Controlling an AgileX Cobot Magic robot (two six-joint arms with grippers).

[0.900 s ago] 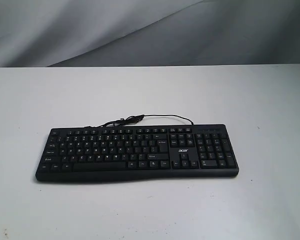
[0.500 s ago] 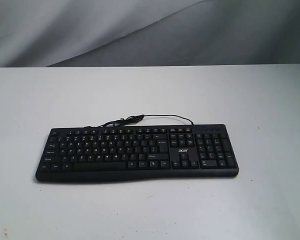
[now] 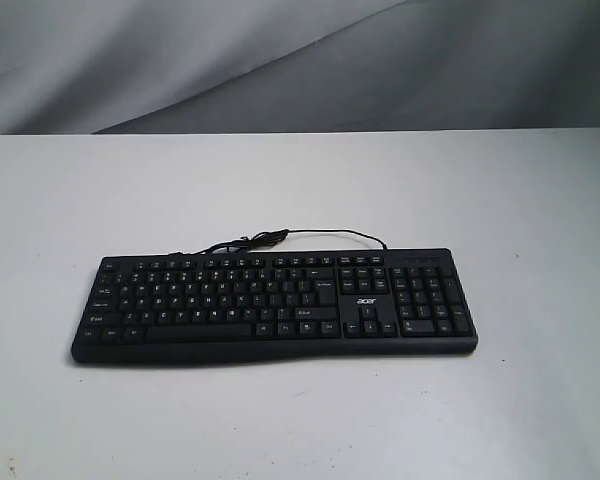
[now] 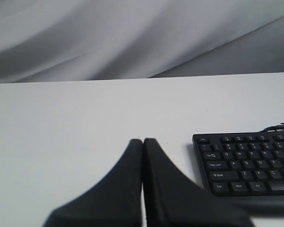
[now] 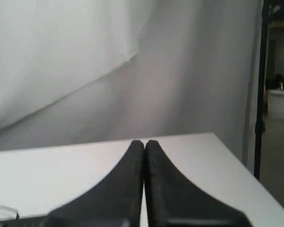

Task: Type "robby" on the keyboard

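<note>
The black keyboard [image 3: 275, 303] lies flat on the white table, its number pad to the right, the white "acer" logo above the arrow keys. Its thin cable [image 3: 280, 238] curls behind the back edge. Neither arm shows in the exterior view. In the left wrist view my left gripper [image 4: 143, 140] is shut, hovering over bare table beside the keyboard's Esc-and-Ctrl end [image 4: 246, 163]. My right gripper [image 5: 144, 142] is shut too, with nothing between its fingers; that view shows white table, the grey backdrop and a dark post beyond the fingertips.
The white table [image 3: 300, 190] runs wide on all sides of the keyboard. A grey draped backdrop [image 3: 280, 60] hangs behind it. In the right wrist view the table's edge [image 5: 234, 158] drops off near a dark post [image 5: 260, 85].
</note>
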